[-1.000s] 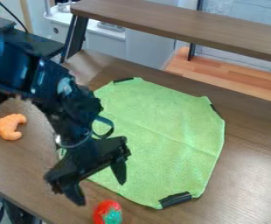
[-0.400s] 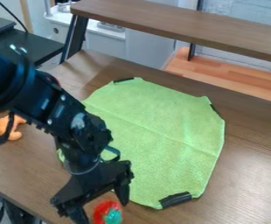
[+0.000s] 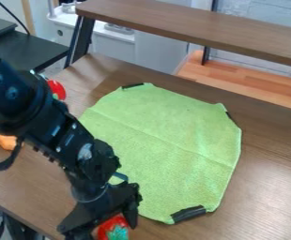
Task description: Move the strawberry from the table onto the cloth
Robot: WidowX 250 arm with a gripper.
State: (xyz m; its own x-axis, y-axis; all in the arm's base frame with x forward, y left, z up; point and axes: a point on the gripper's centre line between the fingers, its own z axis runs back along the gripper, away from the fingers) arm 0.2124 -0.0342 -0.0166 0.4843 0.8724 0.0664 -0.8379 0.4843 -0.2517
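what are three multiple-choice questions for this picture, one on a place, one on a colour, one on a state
1. Where is the strawberry by the gripper?
a) on the raised shelf
b) on the table, outside the cloth
c) on the cloth's middle

2. What colour is the cloth?
a) green
b) white
c) blue

3. How does the cloth lie?
a) rolled up
b) crumpled in a ball
c) spread out

Answers:
1 b: brown tabletop shows between the strawberry and the cloth's near edge.
2 a: its whole surface is light green.
3 c: it covers a broad area, with only faint creases.
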